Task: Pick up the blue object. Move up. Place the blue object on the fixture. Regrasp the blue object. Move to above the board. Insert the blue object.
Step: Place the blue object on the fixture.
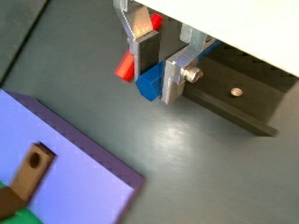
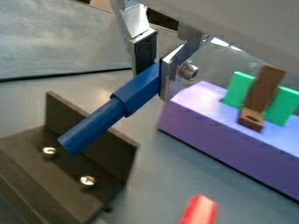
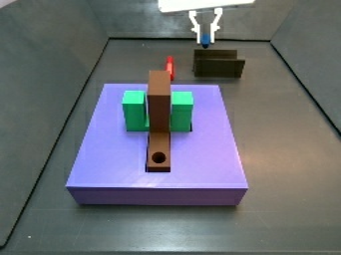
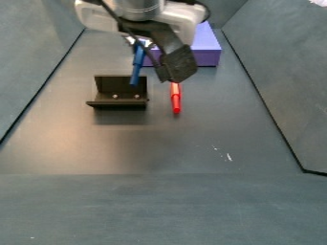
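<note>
Lying near the middle of the grey floor in a side view, the purple board (image 3: 160,149) carries two green blocks (image 3: 136,110) and a long brown bar (image 3: 160,120) with a round hole near its front end. Behind the board, toward the far edge, a small red peg (image 3: 170,66) lies on the floor, half hidden by the bar. To the right of it stands the dark fixture (image 3: 218,65), close to the far right corner. The gripper (image 3: 206,32) hangs just above the fixture, and its body is cut off by the picture's edge. Only a little blue shows between its fingers there.

A wrist view is clearer: the silver fingers (image 2: 173,72) are pinching the upper end of the blue peg (image 2: 111,111), which slants down. Its lower end reaches the upright wall of the fixture (image 2: 70,166). Whether it really rests there, I cannot tell.

In a side view the blue peg (image 4: 136,69) leans over the fixture (image 4: 118,94), and the red peg (image 4: 175,97) lies just beside it. A dark part of the wrist covers the gripper (image 4: 138,45) partly.
</note>
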